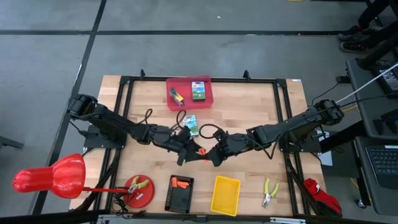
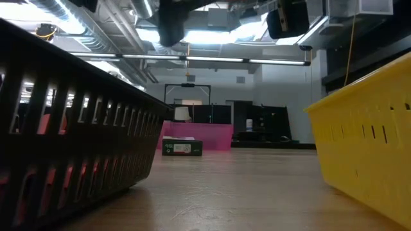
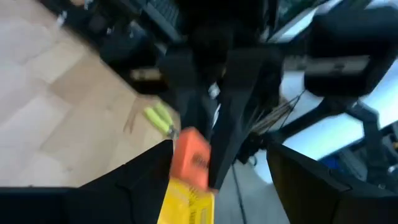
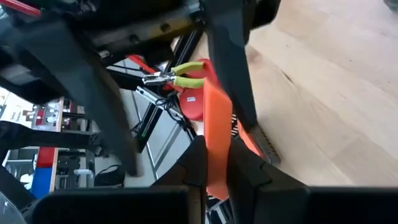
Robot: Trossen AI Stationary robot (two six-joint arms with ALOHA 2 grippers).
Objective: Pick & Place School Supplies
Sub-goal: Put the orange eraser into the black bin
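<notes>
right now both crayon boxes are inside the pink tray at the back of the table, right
Not quite. Only one crayon box lies inside the pink tray. The other crayon box lies on the bare table in front of the tray, as the high view shows.

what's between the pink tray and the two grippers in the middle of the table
One crayon box lies flat on bare wood between the pink tray and the left gripper and right gripper, close to the left arm. The high view shows it.
</notes>
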